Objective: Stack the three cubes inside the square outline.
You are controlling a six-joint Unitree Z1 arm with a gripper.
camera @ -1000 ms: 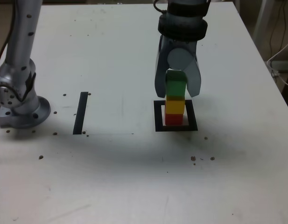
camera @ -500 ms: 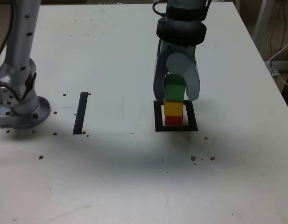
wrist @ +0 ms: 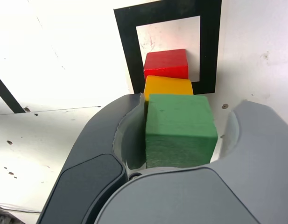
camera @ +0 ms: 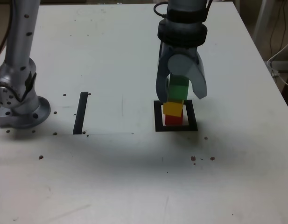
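The claw (camera: pixel 181 93) is standing partly open around the green cube (camera: pixel 179 87), with a gap showing between the cube and one jaw; whether the other jaw is touching it, I cannot tell. The green cube is sitting over the yellow cube (camera: pixel 173 108), which is looking slightly tilted and out of line with the red cube (camera: pixel 174 117) below. The red cube is resting on the worktop (camera: pixel 120 177) inside the outline (camera: pixel 193 115). A black strip (camera: pixel 80 113) is lying toward the exterior view's left.
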